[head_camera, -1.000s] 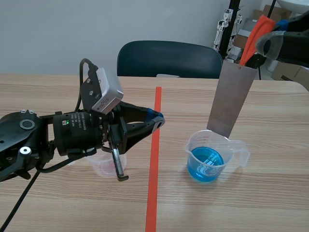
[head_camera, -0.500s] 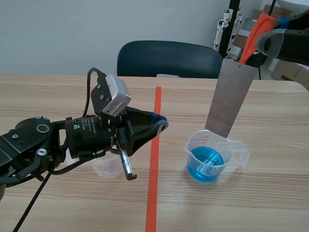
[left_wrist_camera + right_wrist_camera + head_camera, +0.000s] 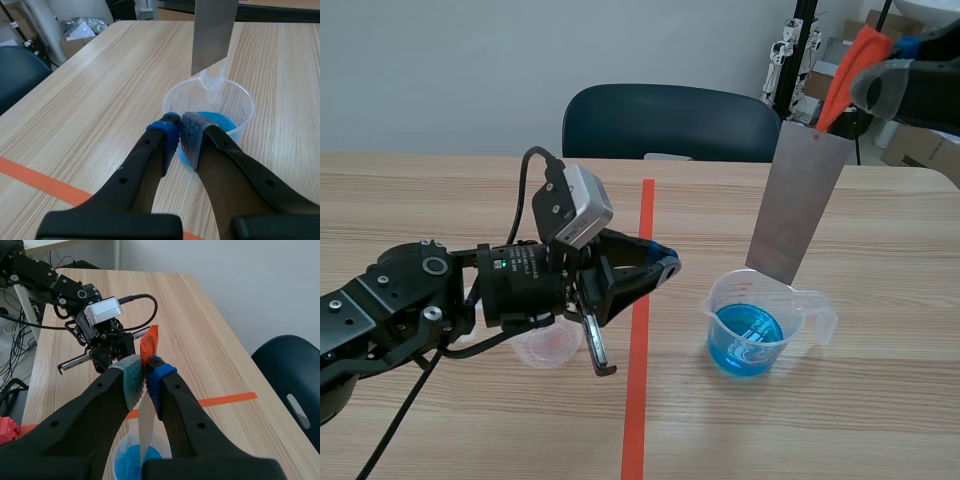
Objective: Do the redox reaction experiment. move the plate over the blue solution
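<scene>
Over clear round beaker (image 3: 760,322) | flat smooth grey metal plate (image 3: 798,205)

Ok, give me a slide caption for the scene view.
A metal plate held by the right gripper over the beaker of blue solution; left gripper, shut, hovers by the tape line.
</scene>
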Controlling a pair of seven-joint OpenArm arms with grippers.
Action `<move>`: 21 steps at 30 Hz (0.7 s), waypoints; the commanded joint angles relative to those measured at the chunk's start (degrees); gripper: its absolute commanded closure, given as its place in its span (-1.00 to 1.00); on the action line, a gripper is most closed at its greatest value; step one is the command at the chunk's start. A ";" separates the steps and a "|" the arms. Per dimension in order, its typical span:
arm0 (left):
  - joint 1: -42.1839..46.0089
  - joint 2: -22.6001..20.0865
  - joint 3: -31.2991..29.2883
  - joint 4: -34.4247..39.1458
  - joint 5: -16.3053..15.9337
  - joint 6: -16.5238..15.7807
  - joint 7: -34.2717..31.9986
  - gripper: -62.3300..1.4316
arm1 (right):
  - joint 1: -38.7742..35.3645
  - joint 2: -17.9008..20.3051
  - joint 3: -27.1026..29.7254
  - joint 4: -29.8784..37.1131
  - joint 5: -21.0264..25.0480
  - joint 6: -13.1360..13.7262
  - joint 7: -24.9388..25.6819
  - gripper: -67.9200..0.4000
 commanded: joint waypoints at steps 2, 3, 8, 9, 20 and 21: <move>-0.98 1.05 -0.15 0.92 -0.48 -0.04 -1.03 0.80 | 0.39 0.96 0.11 0.31 0.90 0.07 1.40 0.98; -1.01 1.11 -0.15 0.92 -0.48 -0.13 -1.05 0.80 | 0.39 0.96 0.11 0.31 0.90 0.07 1.40 0.98; -1.01 1.68 0.20 0.92 0.83 -0.79 -1.09 0.80 | 0.39 0.96 0.11 0.31 0.90 0.07 1.60 0.98; -1.01 1.68 0.46 0.92 0.81 -0.79 -1.11 0.80 | 0.39 0.96 0.11 0.31 0.90 0.07 1.60 0.98; -1.01 1.66 0.57 0.92 0.81 -0.76 -1.07 0.80 | 0.39 0.96 0.11 0.31 0.90 0.07 1.60 0.98; -1.01 1.66 0.57 0.92 0.81 -0.76 -1.07 0.80 | 0.39 0.96 0.11 0.31 0.90 0.07 1.60 0.98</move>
